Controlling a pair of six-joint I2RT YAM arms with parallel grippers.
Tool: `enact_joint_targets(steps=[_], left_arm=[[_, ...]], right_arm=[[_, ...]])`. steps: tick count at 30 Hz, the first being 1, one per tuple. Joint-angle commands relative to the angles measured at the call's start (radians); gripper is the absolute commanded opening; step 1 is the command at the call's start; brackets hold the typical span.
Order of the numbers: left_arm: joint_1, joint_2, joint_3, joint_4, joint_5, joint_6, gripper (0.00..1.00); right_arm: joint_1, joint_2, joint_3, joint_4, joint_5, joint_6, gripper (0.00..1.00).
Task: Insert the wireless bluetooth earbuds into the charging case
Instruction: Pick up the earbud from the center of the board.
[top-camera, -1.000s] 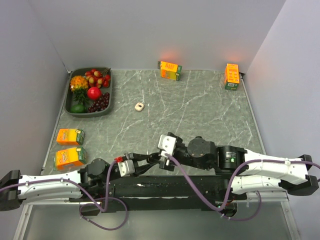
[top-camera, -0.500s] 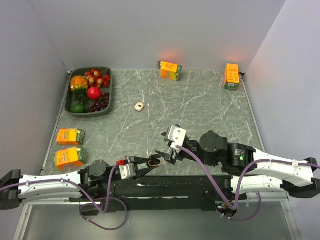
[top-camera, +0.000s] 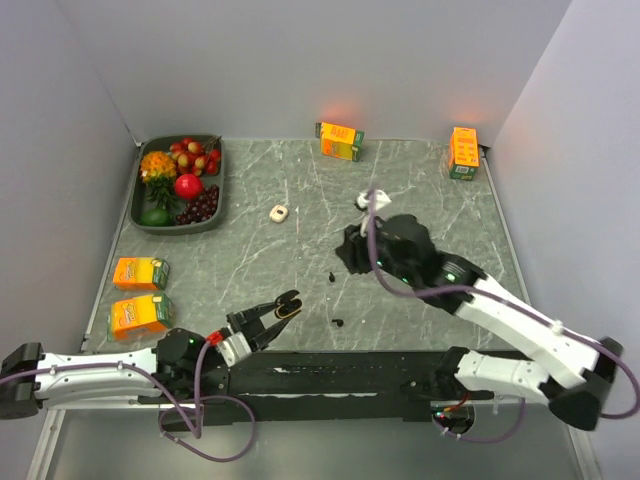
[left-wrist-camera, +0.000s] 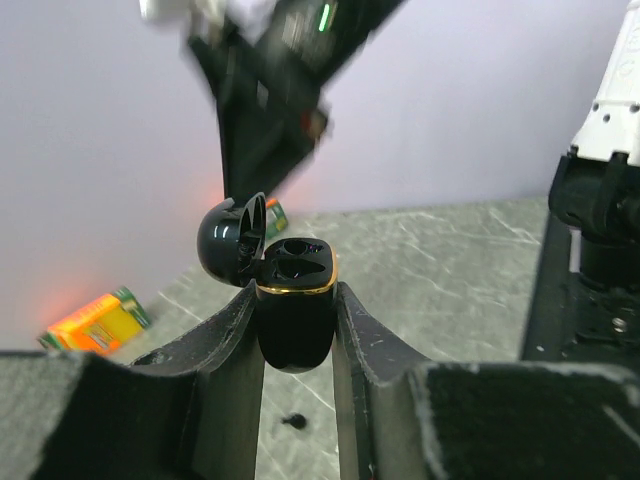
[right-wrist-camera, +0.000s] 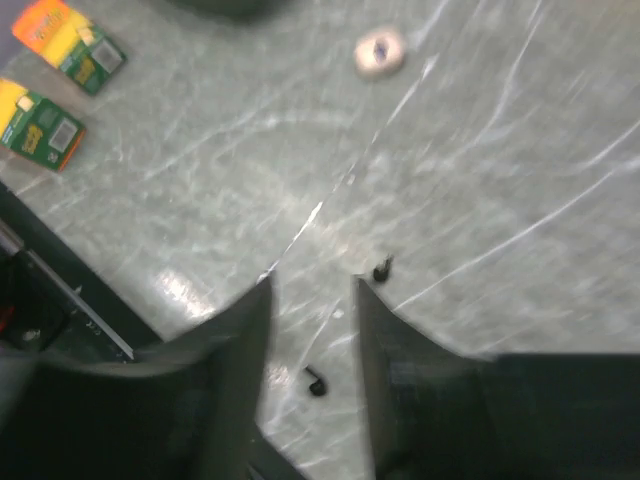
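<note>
Left wrist: left gripper (left-wrist-camera: 297, 325) clamps the open, empty charging case (left-wrist-camera: 295, 272) — pickup step. Right gripper (right-wrist-camera: 312, 292), fingers apart and empty, likely needs lowering onto a black earbud (right-wrist-camera: 382, 268).

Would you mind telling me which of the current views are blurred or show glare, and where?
Right wrist view: smeared throughout, the black earbuds mere soft blobs, glare on the table. Left wrist view: the charging case is crisp, the right arm behind it blurred. Top view: sharp except for the blurred right arm, with an orange glow on the wall above the far juice cartons.
</note>
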Motion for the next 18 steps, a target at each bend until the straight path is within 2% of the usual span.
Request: enact_joint_targets(steps=[1,3,10,14,18], left_arm=[[-0.040,-0.044,0.009,0.050,-0.052,0.109,0.01],[-0.068,-0.070,0.012,-0.002,-0.054,0.148,0.01],[-0.080,-0.162,0.020,-0.065,-0.040,0.137,0.01],[-0.082,-0.164,0.026,-0.076,-0.028,0.123,0.01],[-0.086,-0.156,0.034,-0.095,-0.028,0.106,0.01]], right_arm=[[-0.067,0.157,0.025,-0.008,-0.194,0.148,0.55],[-0.071,0.254,0.056,-0.033,-0.215,0.144,0.62],[-0.117,0.450,0.047,0.036,-0.176,0.185,0.63],[-0.141,0.539,0.041,0.079,-0.136,0.219,0.63],[-0.141,0.652,0.056,0.102,-0.107,0.230,0.67]])
